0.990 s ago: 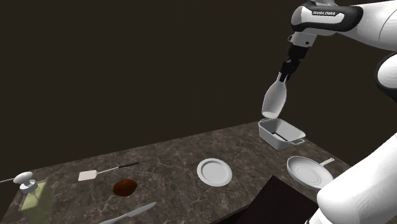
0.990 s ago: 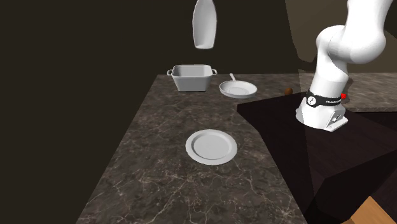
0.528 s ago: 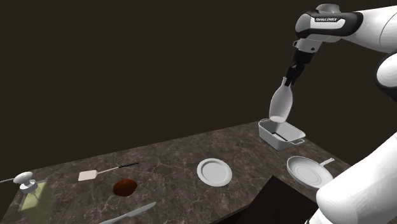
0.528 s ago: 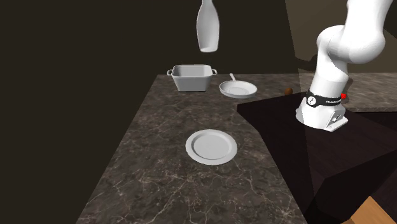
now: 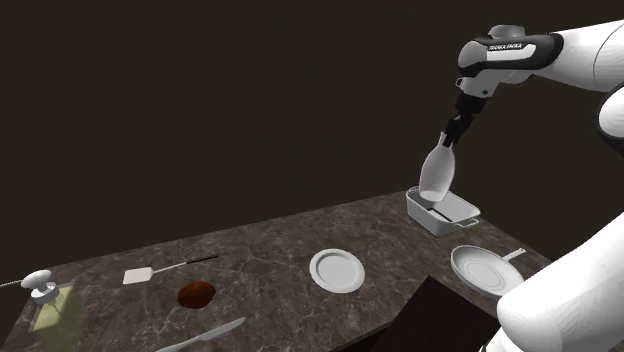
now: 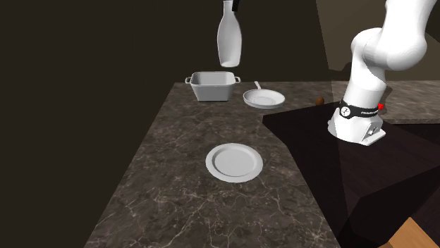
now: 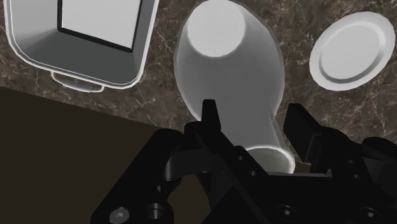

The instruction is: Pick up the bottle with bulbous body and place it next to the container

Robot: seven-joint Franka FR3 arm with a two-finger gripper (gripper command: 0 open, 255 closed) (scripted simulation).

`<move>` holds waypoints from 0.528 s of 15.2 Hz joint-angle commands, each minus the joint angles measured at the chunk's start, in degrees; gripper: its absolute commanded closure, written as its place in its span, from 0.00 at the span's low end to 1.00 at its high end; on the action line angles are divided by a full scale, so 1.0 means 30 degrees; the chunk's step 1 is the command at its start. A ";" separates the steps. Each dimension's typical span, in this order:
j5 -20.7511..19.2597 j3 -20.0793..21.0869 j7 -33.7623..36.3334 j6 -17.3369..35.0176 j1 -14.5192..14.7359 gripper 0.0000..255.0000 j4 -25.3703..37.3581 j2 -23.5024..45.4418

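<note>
The hand [image 5: 449, 133] is closed on the neck of the white bottle [image 5: 437, 172] and holds it in the air, base down, above the desk [image 5: 270, 250] near the grey container [image 5: 432, 218]. Compared with half a second ago, the bottle hangs a little lower.

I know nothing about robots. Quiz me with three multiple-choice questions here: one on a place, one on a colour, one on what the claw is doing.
1. Relative to the counter, the bottle is: A lying on it; B held in the air above it; C under it.
2. The bottle is: A green; B red; C white.
3. The gripper is: A open and empty; B shut on the bottle's neck; C shut on nothing.
Answers: 1 B, it hangs clear of the surface; 2 C, it is drawn plain white; 3 B, both fingers clasp the neck in the wrist view.
</note>
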 commanded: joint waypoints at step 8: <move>-0.0060 -0.0031 -0.0093 0.2394 -0.0044 1.00 -0.2580 -0.0213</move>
